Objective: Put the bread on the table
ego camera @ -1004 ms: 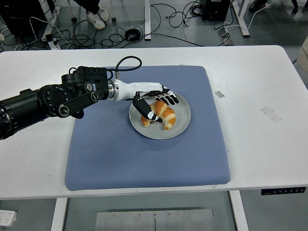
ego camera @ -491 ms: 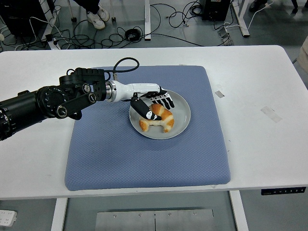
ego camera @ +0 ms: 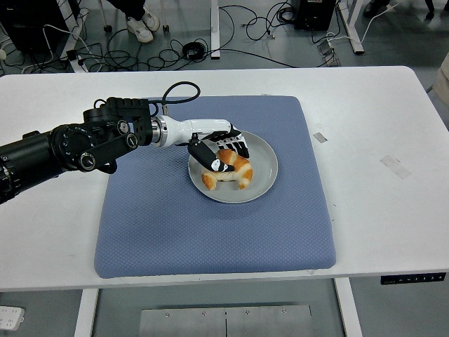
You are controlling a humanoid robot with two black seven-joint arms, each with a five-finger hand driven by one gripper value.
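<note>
A golden croissant [ego camera: 228, 172] is held on the grey plate [ego camera: 263, 165], which sits on the blue mat [ego camera: 175, 225]. My left hand [ego camera: 221, 154] comes in from the left, thumb and fingers curled around the croissant's upper left part. The bread's left end rests near the plate's left rim. My right hand does not show.
Bare white table [ego camera: 379, 126] lies to the right of the mat and more to the left under my black forearm [ego camera: 77, 144]. Two small tape marks [ego camera: 395, 166] lie on the right side. Cables and chair legs cover the floor beyond the far edge.
My left hand has drawn back a little to the left with the croissant in it; the bread has turned and slid toward the plate's left side.
</note>
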